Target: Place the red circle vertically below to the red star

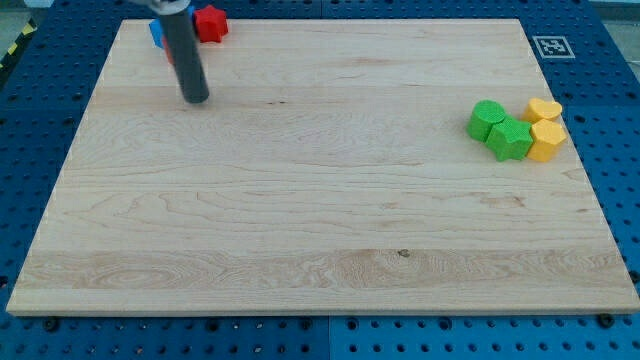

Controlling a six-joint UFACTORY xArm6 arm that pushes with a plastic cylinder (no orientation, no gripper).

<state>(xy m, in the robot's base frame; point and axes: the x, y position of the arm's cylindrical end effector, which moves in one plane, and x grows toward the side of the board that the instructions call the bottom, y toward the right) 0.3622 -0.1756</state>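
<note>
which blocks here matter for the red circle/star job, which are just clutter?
Job:
- red star-shaped block, view's top left
- small red piece beside the rod, shape hidden, possibly the circle
- my tip, just below them

Clutter:
- blue block, mostly hidden
- two green blocks
- two yellow blocks

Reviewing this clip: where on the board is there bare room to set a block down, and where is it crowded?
Bare: the whole middle and the view's bottom of the board, between my tip and the green blocks. Crowded: the view's top-left corner, where the red block and blue block sit by the rod, and the right edge, with green and yellow blocks clustered.
</note>
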